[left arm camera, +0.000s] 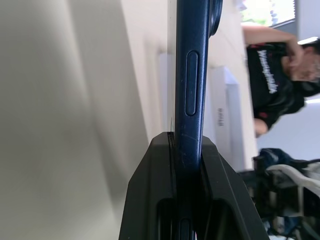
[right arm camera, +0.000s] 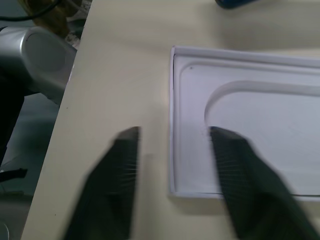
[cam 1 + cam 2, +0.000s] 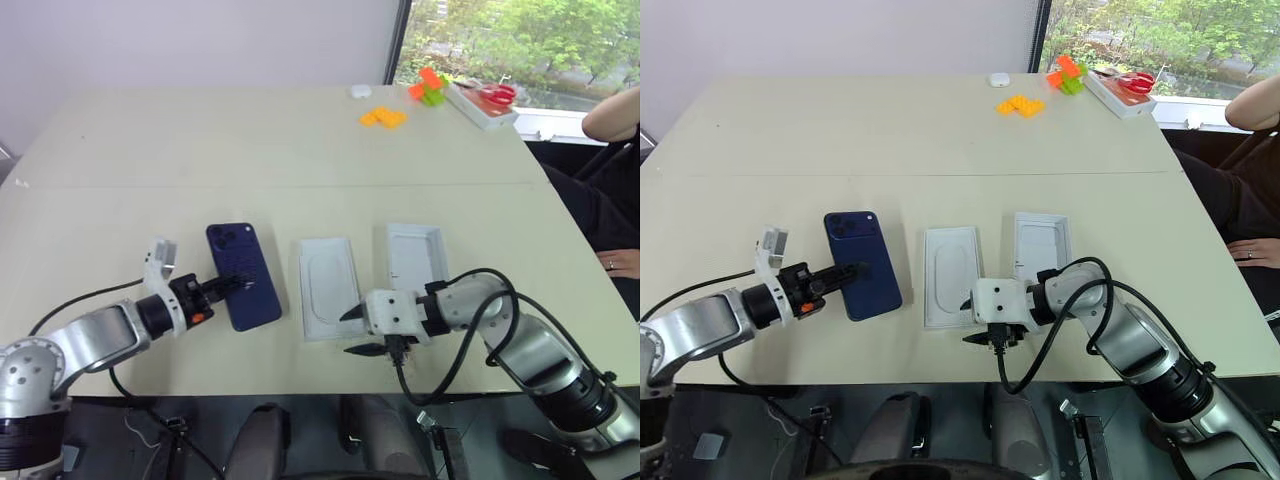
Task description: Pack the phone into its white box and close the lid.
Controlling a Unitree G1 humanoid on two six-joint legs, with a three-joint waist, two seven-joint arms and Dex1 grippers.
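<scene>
A: Where is the phone point(image 3: 243, 274) now?

B: It is at the near left of the desk point(image 3: 270, 140), with its glossy back up and its camera cluster at the far end. Its long axis runs from near to far, a little tilted. The left tool point(image 3: 237, 284) is pinching its middle part: in the left wrist view one black finger point(image 1: 152, 200) presses on each flat side of the blue edge.

A: And the box?

B: Two white trays lie just to the right of the phone, side by side, with the same near-to-far axis. The nearer one point(image 3: 328, 286) has an oval recess, so I judge it is the box. The one further right point(image 3: 415, 254) looks like the lid, but its near end is hidden behind the right arm, so I cannot be sure.

A: What does the right tool do?

B: The right tool point(image 3: 356, 332) stands at the near end of the recessed tray, fingers spread, holding nothing. One finger point(image 2: 239, 185) is over the tray's corner, the other over the bare desk.

A: So which arm matters?

B: The left one, I think. The phone must travel to the right, keeping its axis parallel to the box.
</scene>
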